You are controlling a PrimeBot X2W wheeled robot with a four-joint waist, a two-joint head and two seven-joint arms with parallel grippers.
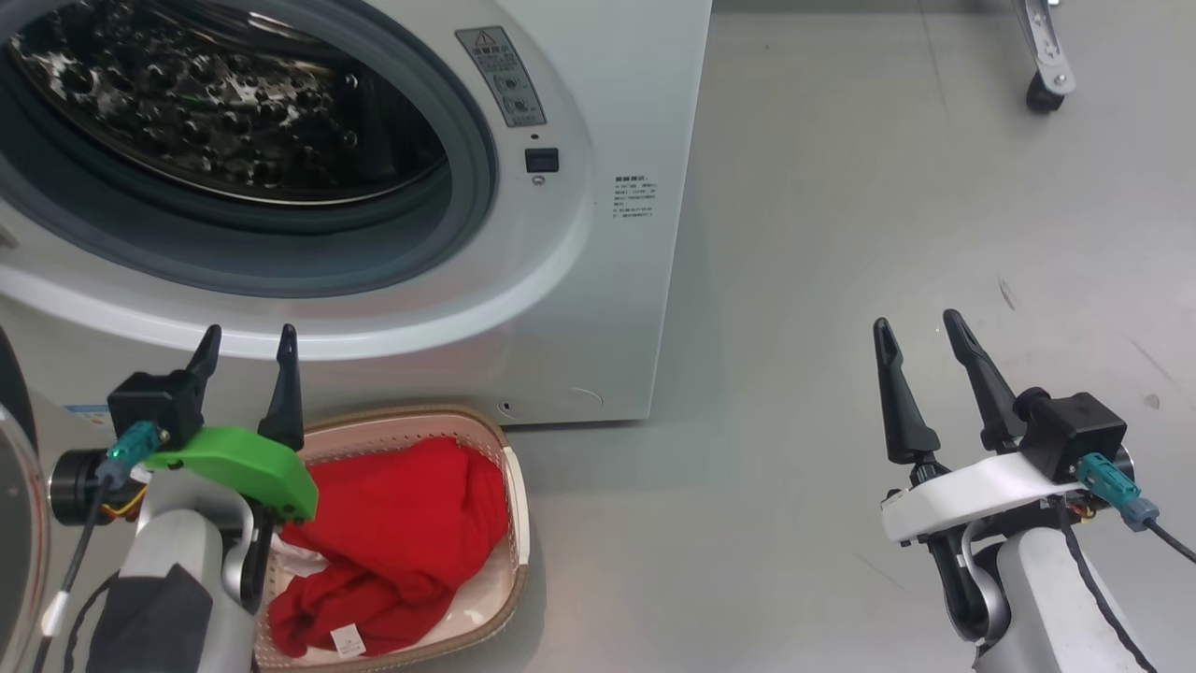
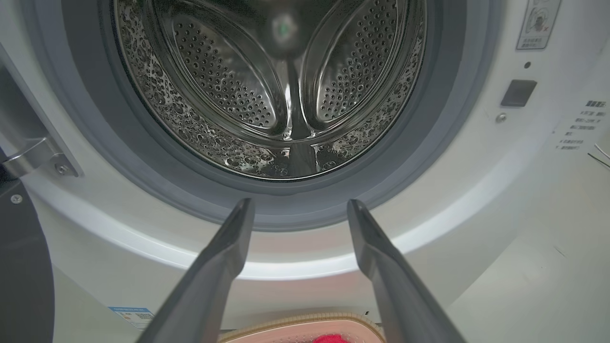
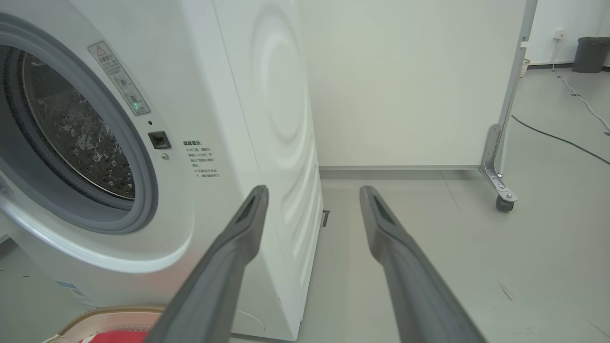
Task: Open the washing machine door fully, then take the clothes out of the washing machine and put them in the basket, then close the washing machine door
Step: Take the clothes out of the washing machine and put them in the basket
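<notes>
Clothes (image 1: 402, 533) are piled in the basket (image 1: 517, 523) at the bottom of the head view, left of centre. It's mostly red fabric with a bit of white peeking out, and a small white tag can be seen near the lower edge. The basket is parked on the floor (image 1: 841, 234) just in front of the washer (image 1: 617, 308), below its round opening. The door (image 1: 11, 523) is swung open, with only a sliver caught at the far left edge. In the left wrist view the drum (image 2: 286, 95) is seen as shiny perforated steel, ringed by the grey gasket (image 2: 429, 119).

The left gripper (image 1: 249, 333) is held in the lower left, over the basket's left side. Its fingers are spread and pointed at the washer front under the opening. The right gripper (image 1: 916, 321) is kept at the lower right over bare floor, well apart from the washer, with its fingers spread too. A caster (image 1: 1042, 89) is visible at the upper right.
</notes>
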